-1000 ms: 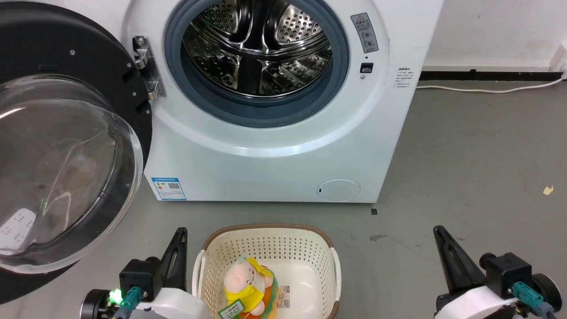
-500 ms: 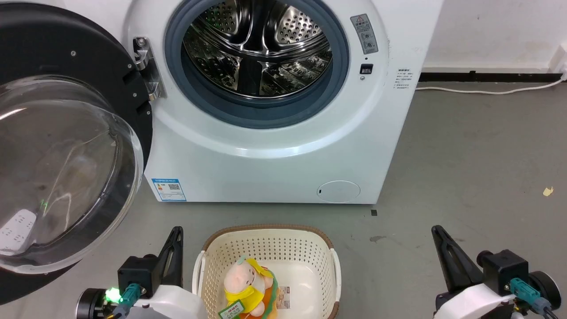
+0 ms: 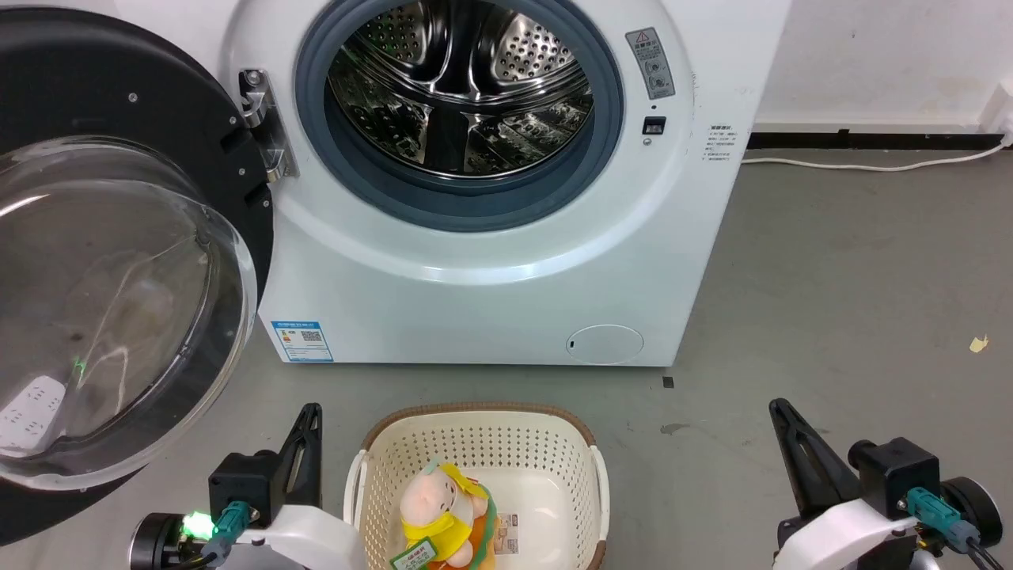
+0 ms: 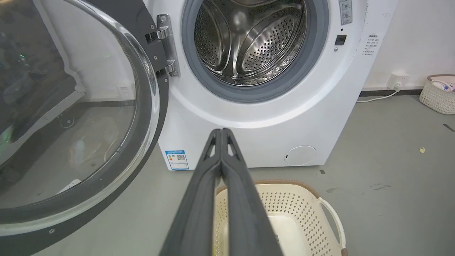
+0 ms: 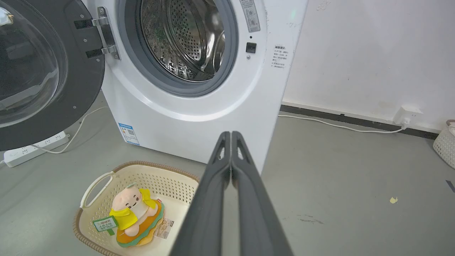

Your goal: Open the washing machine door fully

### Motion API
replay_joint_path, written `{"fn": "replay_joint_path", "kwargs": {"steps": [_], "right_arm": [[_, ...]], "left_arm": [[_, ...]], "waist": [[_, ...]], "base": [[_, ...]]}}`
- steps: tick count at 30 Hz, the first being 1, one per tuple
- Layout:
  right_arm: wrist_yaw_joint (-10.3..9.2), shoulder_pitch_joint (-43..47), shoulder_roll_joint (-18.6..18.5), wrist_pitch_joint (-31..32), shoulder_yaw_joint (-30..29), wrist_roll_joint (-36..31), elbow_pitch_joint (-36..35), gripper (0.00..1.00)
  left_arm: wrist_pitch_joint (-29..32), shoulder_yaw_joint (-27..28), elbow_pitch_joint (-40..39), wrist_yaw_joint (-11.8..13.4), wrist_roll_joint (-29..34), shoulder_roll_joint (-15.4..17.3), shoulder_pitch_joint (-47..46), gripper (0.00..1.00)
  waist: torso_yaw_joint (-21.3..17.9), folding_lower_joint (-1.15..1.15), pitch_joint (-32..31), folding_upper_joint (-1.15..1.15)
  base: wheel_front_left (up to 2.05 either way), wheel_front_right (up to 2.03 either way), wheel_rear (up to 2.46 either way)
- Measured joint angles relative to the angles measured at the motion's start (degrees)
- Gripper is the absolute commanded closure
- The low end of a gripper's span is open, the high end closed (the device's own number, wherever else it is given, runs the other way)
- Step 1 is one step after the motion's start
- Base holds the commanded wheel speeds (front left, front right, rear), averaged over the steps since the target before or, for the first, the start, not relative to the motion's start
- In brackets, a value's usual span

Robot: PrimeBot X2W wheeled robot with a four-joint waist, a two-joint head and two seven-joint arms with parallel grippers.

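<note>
Leftward of left gripper (image 3: 310,412), door (image 3: 119,71)

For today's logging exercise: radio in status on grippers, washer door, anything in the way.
Left gripper, right gripper shut, empty. Washing machine door swung wide, drum exposed. Basket with plush toy between grippers, clear of door.

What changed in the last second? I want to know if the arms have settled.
Little: the left gripper and right gripper drifted slightly towards the robot's left in the head view; the scene's slight downward shift is camera motion. Nothing was grasped or released. The washing machine door stayed wide open, both grippers shut and empty, the plush toy in the basket.
</note>
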Motion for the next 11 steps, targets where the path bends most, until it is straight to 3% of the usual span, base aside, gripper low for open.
{"fn": "replay_joint_path", "kwargs": {"steps": [11], "right_arm": [[0.0,0.0,0.0,1.1,0.0,-0.4,-0.3,1.0]], "left_arm": [[1.0,0.5,-0.5,0.3,0.9,0.0,0.0,1.0]], "waist": [[0.0,0.0,-0.1,0.0]], "base": [[0.0,0.0,0.0]]}}
